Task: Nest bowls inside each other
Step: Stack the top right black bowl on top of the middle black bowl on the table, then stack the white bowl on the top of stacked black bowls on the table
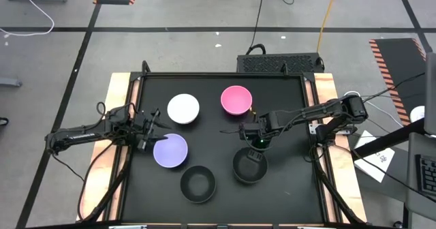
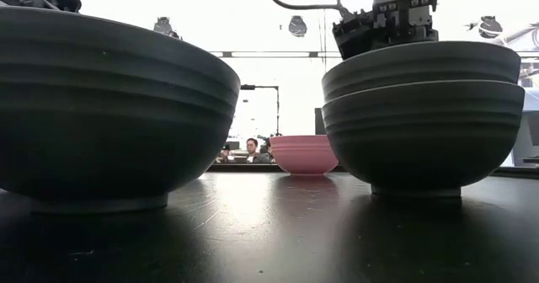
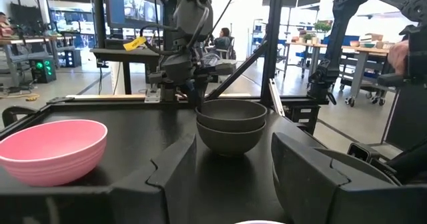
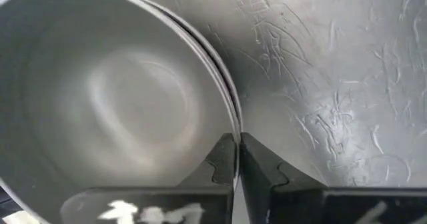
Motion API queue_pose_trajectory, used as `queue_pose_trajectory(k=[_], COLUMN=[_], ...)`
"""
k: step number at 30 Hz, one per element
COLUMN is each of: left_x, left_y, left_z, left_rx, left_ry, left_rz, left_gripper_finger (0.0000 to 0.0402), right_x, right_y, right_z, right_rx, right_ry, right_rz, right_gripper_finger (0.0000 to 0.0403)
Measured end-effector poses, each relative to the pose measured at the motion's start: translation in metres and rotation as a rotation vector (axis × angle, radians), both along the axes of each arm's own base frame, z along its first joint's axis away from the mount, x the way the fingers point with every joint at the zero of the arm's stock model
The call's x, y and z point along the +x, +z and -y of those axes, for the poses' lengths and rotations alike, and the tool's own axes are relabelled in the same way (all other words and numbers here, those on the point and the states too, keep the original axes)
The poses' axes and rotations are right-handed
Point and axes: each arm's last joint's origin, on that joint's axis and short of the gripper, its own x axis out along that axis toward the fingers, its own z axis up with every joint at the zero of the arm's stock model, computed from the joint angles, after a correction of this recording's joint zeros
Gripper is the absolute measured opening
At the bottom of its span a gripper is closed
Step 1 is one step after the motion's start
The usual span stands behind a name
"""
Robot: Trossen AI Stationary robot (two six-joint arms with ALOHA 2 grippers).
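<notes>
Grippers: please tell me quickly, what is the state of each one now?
Left gripper: open, holding nothing, beside the lavender bowl.
Right gripper: shut on the rim of the upper black bowl of the stack.

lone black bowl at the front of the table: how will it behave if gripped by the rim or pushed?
The lone black bowl looks rigid: thin rim, ribbed wall, likely light plastic. Its narrow foot ring under a wide body suggests a rim pinch could tilt it. On the smooth black table a push would probably slide it rather than roll it.
</notes>
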Motion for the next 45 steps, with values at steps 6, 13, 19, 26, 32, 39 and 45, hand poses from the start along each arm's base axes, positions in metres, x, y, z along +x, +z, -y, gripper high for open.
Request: queue_pose_trajectory(k=[6, 13, 19, 26, 32, 39, 45], left_x=[0.0, 0.0, 0.0, 0.0, 0.0, -0.001, -0.002], left_y=[0.0, -0.001, -0.001, -0.001, 0.004, 0.012, 0.021], left_z=[0.0, 0.0, 0.0, 0.0, -0.001, -0.002, -0.002], left_rx=[0.0, -0.003, -0.016, 0.008, 0.035, 0.046, 0.073], left_ry=[0.0, 0.0, 0.0, 0.001, 0.04, 0.103, 0.106], left_rz=[0.0, -0.007, -0.012, -0.009, 0.046, 0.137, 0.153], left_gripper_finger=[0.02, 0.02, 0.02, 0.02, 0.02, 0.02, 0.02], right_x=[0.001, 0.008, 0.008, 0.005, -0.006, -0.046, -0.095], right_y=[0.0, 0.002, 0.002, 0.012, 0.046, 0.091, 0.06], right_z=[0.0, -0.002, -0.002, 0.0, 0.007, 0.008, 0.018], right_rx=[0.009, 0.071, 0.073, 0.07, -0.037, -0.319, -0.371], right_ry=[-0.006, -0.02, -0.041, -0.018, 0.1, 0.198, 0.132], right_rz=[0.008, 0.071, 0.066, 0.122, 0.34, 0.758, 0.919], right_gripper_finger=[0.0006, 0.0055, 0.0092, 0.0111, 0.0111, 0.0111, 0.0103])
